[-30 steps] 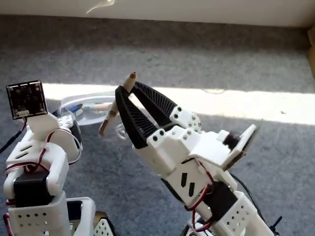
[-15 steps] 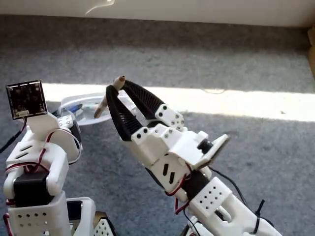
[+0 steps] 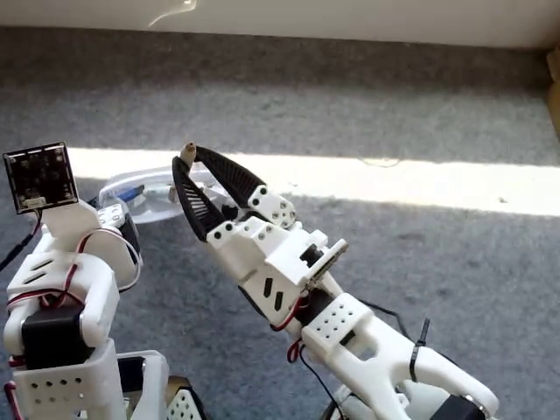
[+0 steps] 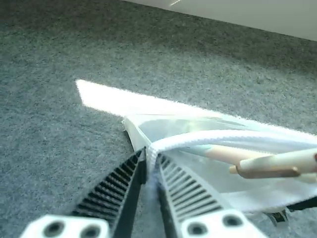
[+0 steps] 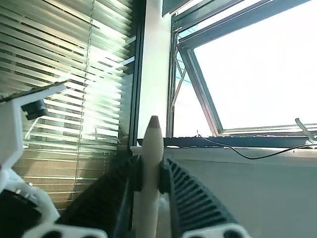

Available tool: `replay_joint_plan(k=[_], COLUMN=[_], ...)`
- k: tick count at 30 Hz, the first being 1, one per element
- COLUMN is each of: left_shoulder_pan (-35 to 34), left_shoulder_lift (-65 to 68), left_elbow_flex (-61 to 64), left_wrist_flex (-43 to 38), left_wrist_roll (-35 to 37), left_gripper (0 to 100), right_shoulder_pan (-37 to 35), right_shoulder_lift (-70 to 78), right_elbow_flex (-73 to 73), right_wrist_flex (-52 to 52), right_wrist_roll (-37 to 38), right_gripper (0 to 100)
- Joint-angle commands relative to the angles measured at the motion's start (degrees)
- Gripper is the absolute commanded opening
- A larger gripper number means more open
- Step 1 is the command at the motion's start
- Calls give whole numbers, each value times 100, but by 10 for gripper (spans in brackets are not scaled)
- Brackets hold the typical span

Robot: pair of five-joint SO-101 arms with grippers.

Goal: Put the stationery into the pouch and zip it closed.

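The clear pouch is held up by its edge above grey carpet, partly in a bright strip of sunlight. Its white zipper edge is lifted, so the mouth is open. Inside rest a pale stationery piece and a small blue item. In the left wrist view a beige barrel crosses the open mouth; whether it is the pen held by the other arm cannot be told.

The left gripper has its black ribbed fingers pressed together on the end of that zipper edge, pinching it at the pouch's corner and holding it off the carpet.

The right gripper is clamped on a beige pen, which stands between the fingers with its tip poking out past them. In the high view this gripper hangs over the pouch's right end, tilted, with the pen tip above the pouch.

Behind the pen in the right wrist view are a window and slatted blinds. A white wall borders the far side of the carpet.
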Motion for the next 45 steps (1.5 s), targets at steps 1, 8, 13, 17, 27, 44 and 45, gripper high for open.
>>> replay_joint_plan(k=[1,8,13,17,27,44,45], left_shoulder_pan=[-57,-57,-75,-75,-75,-75,-75], left_shoulder_lift=[-92,-92,-92,-92,-92,-84,-75], left_elbow_flex=[-268,-268,-268,-268,-268,-259,-259], left_wrist_flex=[0,0,-9,-9,-18,-26,-26], left_wrist_roll=[-26,-26,-26,-26,-35,-44,-44], left_gripper=[7,7,7,7,7,7,7], right_shoulder_pan=[-22,-57,-154,-154,-505,-514,-514], right_shoulder_lift=[40,66,66,66,57,-884,-1130], right_elbow_flex=[101,462,769,857,866,1270,1314], right_wrist_flex=[-171,-154,-145,-127,391,1068,1341], right_wrist_roll=[62,62,70,88,747,721,712], right_gripper=[5,7,9,10,11,205,205])
